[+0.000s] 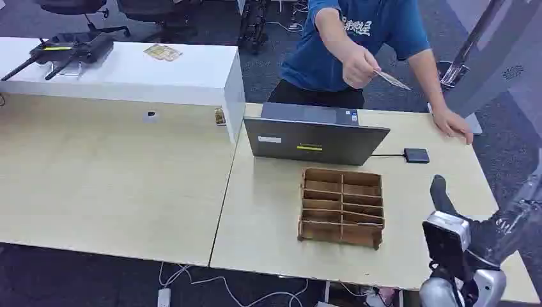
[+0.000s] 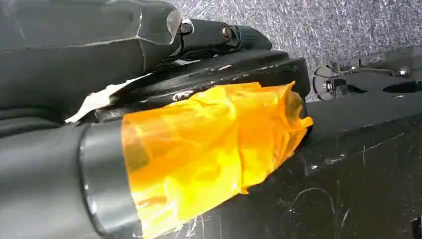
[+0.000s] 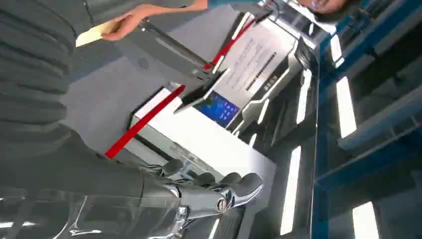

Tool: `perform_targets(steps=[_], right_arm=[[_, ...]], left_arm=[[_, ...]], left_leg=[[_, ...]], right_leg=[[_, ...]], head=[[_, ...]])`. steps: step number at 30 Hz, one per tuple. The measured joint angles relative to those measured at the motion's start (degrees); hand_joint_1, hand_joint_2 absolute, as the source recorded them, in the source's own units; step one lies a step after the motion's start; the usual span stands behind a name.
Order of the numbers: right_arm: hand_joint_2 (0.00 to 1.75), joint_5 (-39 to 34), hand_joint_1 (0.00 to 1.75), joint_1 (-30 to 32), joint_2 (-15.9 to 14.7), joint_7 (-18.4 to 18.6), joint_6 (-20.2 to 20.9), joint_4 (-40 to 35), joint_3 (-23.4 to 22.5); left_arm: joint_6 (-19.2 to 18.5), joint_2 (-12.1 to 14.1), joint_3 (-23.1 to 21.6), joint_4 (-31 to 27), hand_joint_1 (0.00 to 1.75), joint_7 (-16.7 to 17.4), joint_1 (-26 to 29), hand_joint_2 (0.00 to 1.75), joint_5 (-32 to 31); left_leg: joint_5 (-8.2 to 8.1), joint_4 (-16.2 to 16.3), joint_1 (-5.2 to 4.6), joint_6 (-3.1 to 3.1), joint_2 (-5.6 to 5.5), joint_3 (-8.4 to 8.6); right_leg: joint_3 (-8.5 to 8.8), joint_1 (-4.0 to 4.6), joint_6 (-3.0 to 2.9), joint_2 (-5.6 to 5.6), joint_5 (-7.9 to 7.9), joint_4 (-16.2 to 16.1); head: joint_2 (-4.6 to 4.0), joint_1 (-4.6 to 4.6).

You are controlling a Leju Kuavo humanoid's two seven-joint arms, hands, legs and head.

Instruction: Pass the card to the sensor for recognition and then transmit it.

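A person in a blue shirt stands behind the table and holds the card (image 1: 392, 80) out over its far right part. Below the card, a small black sensor (image 1: 416, 155) lies on the table, cabled to the laptop (image 1: 313, 137). My right hand (image 1: 447, 220) is raised over the table's near right corner, well short of the card. Its fingers (image 3: 219, 186) are spread and hold nothing. My left hand (image 2: 99, 45) hangs low over the carpet, with its dark fingers (image 2: 219, 32) stretched out and nothing in them.
A wooden divided box (image 1: 342, 206) stands in front of the laptop. The person's other hand (image 1: 452, 123) rests on the table's far right edge. A white counter (image 1: 128, 70) with dark devices runs along the back left. A bare beige table (image 1: 108, 173) lies to the left.
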Motion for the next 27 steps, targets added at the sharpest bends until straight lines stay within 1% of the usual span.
perform_targets(steps=[1, 2, 4, 5, 8, 11, 13, 17, 27], right_arm=[[1.75, 0.72, 0.00, -1.89, -0.70, 1.46, 0.92, 1.42, 0.46], [1.75, 2.31, 0.00, -3.97, -1.33, 3.41, 2.71, 3.17, 1.08], [1.75, 7.41, 0.00, -10.38, -2.89, 7.81, 8.00, 8.03, 3.01], [1.75, 9.61, 0.00, -14.39, -3.56, 9.36, 10.20, 11.94, 4.51], [1.75, 12.38, 0.00, -24.12, -4.22, 12.15, 12.34, 20.68, 7.79], [1.75, 13.72, 0.00, -30.09, -4.35, 13.99, 14.33, 26.87, 10.48], [1.75, 14.44, 0.00, -32.83, -4.35, 14.93, 15.75, 30.30, 12.05], [1.75, 15.46, 0.00, -36.35, -4.35, 16.00, 17.08, 35.05, 14.28], [1.75, 16.47, 0.00, -39.71, -4.33, 16.87, 18.09, 39.84, 17.14]], left_arm=[[-0.04, 0.02, -0.06, 0.00, 0.00, 0.07, -0.01, 0.00, -0.20], [-0.18, 0.04, -0.13, 0.00, 0.00, 0.18, -0.03, 0.00, -0.68], [-0.74, 0.20, -0.96, 0.00, 0.00, 0.63, -0.16, 0.00, -1.93], [-1.09, 0.35, -1.53, 0.00, 0.00, 0.83, -0.30, 0.00, -2.30], [-1.77, 0.55, -2.14, 0.00, 0.00, 1.18, -0.59, 0.00, -2.86], [-1.88, 0.63, -2.14, 0.00, 0.00, 1.36, -0.60, 0.00, -3.15], [-1.90, 0.66, -2.14, 0.00, 0.00, 1.64, -0.62, 0.00, -3.37], [-2.01, 0.68, -2.14, 0.00, 0.00, 1.75, -0.70, 0.00, -3.65], [-2.08, 0.68, -2.14, 0.00, 0.00, 1.90, -0.72, 0.00, -3.91]], left_leg=[[0.01, 0.00, 0.00, 0.00, 0.01, -0.03], [0.02, 0.00, 0.00, 0.01, 0.01, -0.01], [0.07, 0.00, -0.01, -0.02, 0.11, -0.03], [0.10, 0.00, -0.01, -0.02, 0.18, 0.00], [0.28, 0.02, -0.01, 0.02, 0.00, -0.01], [0.31, 0.02, 0.01, -0.01, -0.09, -0.03], [0.30, 0.01, 0.01, -0.02, -0.08, -0.04], [0.29, 0.01, 0.00, -0.02, -0.08, -0.09], [0.29, 0.02, -0.01, -0.01, -0.08, -0.10]], right_leg=[[0.02, 0.00, 0.01, 0.01, 0.02, 0.01], [0.02, 0.00, 0.02, 0.01, 0.03, 0.01], [-0.01, -0.01, -0.04, 0.17, 0.21, 0.05], [-0.06, -0.01, -0.07, 0.24, 0.24, 0.05], [-0.08, -0.01, 0.00, 0.06, 0.28, 0.05], [-0.06, 0.00, 0.00, -0.03, 0.28, 0.05], [-0.07, 0.01, 0.00, -0.02, 0.27, 0.05], [-0.10, 0.00, 0.00, -0.02, 0.27, 0.05], [-0.10, 0.00, 0.00, -0.03, 0.27, 0.04]], head=[[0.00, 0.02], [0.00, 0.00], [0.00, -0.02], [0.00, 0.02], [0.00, 0.02], [0.00, 0.00], [0.00, 0.00], [0.00, 0.00], [0.00, 0.00]])
